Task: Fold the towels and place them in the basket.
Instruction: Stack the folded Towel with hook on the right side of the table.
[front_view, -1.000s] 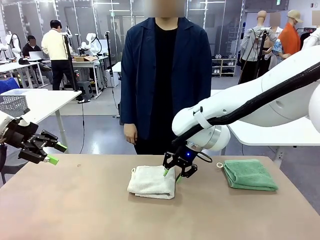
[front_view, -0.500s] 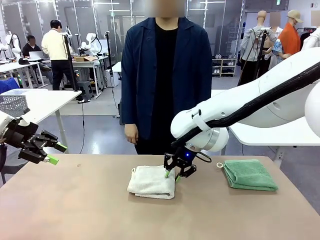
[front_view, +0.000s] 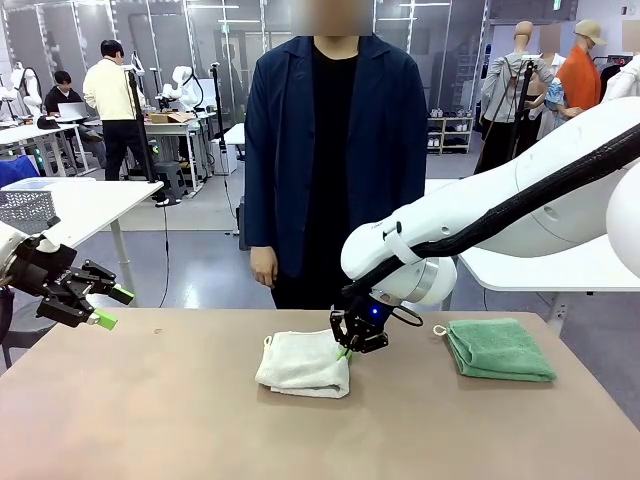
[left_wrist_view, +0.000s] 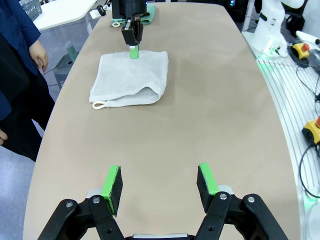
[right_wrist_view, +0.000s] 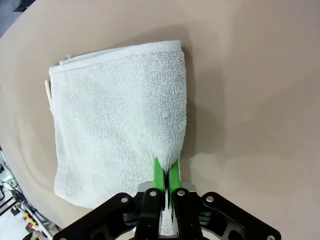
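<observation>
A folded cream-white towel (front_view: 298, 363) (left_wrist_view: 131, 76) (right_wrist_view: 112, 120) lies at the middle of the table. My right gripper (front_view: 345, 349) (right_wrist_view: 165, 173) (left_wrist_view: 133, 50) is shut on this towel's edge, on the side nearest the green towel, with a pinch of terry between its green pads. A folded green towel (front_view: 499, 348) (left_wrist_view: 148, 13) lies flat to the right, with its white loop at the far left corner. Over the table's left edge hovers my left gripper (front_view: 108, 307) (left_wrist_view: 159, 182), open and holding nothing. The basket is on the white side table at the left.
A person in a dark jacket stands at the far side, one hand (front_view: 262, 268) hanging at the table edge. A pale grey lattice basket (front_view: 25, 208) sits on a white side table at the left. Bare tabletop (front_view: 180, 420) stretches in front of the towels.
My right gripper's fingers have closed onto the white towel's edge and shifted slightly toward it. The left arm and both towels have stayed in place.
</observation>
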